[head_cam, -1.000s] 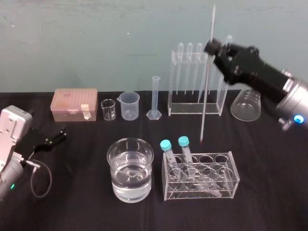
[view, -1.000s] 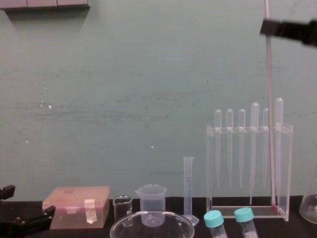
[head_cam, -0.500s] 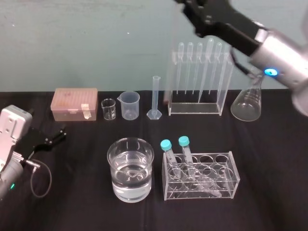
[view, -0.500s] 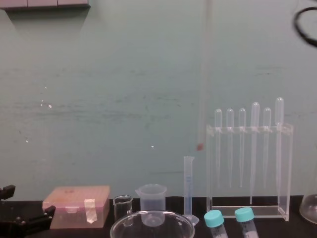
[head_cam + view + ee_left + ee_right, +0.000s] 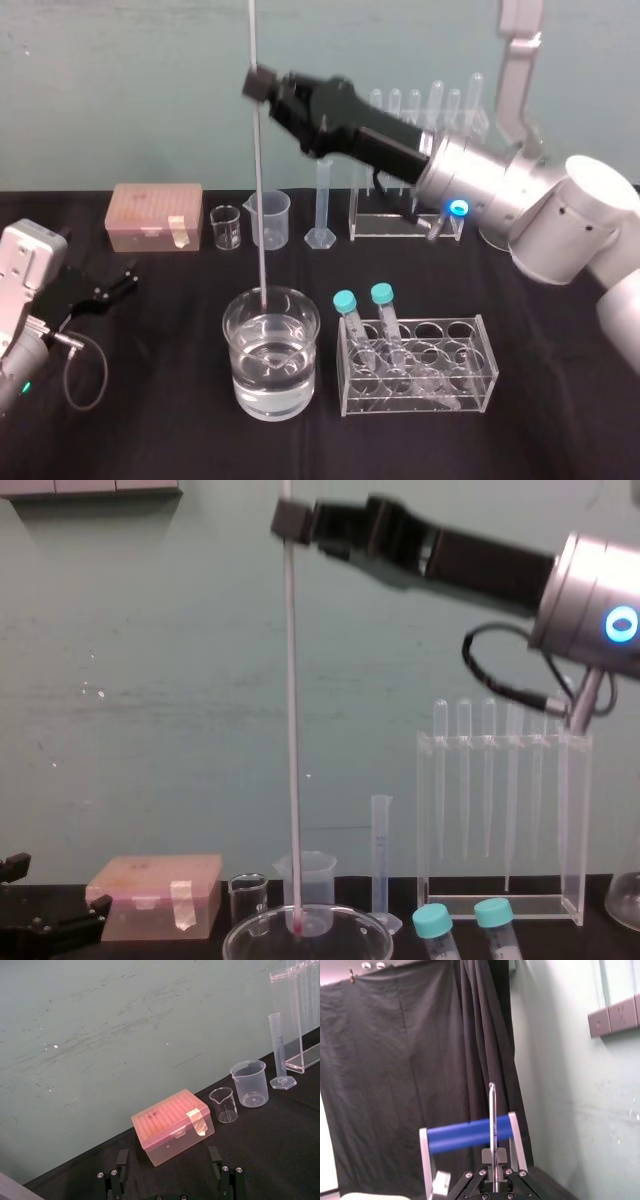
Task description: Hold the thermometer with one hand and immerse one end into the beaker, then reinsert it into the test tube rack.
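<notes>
My right gripper (image 5: 258,84) (image 5: 290,522) is shut on the thermometer (image 5: 259,190) (image 5: 292,730), a long thin white rod held upright. Its red lower tip reaches just inside the rim of the beaker (image 5: 271,352) (image 5: 307,935), a wide clear glass holding water at the table's front centre. In the right wrist view the thermometer (image 5: 492,1130) rises between the closed fingers. The pipette rack (image 5: 410,170) (image 5: 503,825), a tall clear frame with several pipettes hanging in it, stands at the back right. My left gripper (image 5: 115,287) (image 5: 170,1177) is held open above the table at the left.
A pink box (image 5: 156,216), a tiny glass beaker (image 5: 225,228), a plastic spouted beaker (image 5: 270,218) and a graduated cylinder (image 5: 322,203) line the back. The low test tube rack (image 5: 418,366) with two blue-capped tubes sits right of the beaker. A flask (image 5: 500,232) stands at the far right.
My right arm swung left from the tall rack, carrying the thermometer across and lowering it until the tip entered the beaker's rim. The left arm has not moved.
</notes>
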`<state>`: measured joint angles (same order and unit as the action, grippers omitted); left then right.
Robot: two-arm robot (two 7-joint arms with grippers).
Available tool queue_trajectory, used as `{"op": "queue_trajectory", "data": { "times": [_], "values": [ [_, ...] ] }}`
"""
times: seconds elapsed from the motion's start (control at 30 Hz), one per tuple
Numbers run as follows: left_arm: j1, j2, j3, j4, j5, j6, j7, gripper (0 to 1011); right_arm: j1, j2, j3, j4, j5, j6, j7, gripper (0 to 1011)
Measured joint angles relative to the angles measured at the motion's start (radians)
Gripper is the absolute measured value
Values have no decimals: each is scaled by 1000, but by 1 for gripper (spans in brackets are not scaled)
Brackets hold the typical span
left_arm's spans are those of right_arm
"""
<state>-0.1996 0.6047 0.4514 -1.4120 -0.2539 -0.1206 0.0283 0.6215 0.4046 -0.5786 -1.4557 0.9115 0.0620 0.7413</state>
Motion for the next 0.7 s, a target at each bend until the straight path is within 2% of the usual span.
{"op": "queue_trajectory", "data": {
  "times": [0.23,0.4,0.7],
  "values": [
    [0,0,0,0,0,0,0,1008,-14,0,-47,69,-26,-55,56,53],
    [0,0,0,0,0,0,0,1008,-28,-1,-79,110,-63,-96,102,53],
    [0,0,0,0,0,0,0,1008,-39,-12,-87,149,-94,-117,110,53]
  ]
}}
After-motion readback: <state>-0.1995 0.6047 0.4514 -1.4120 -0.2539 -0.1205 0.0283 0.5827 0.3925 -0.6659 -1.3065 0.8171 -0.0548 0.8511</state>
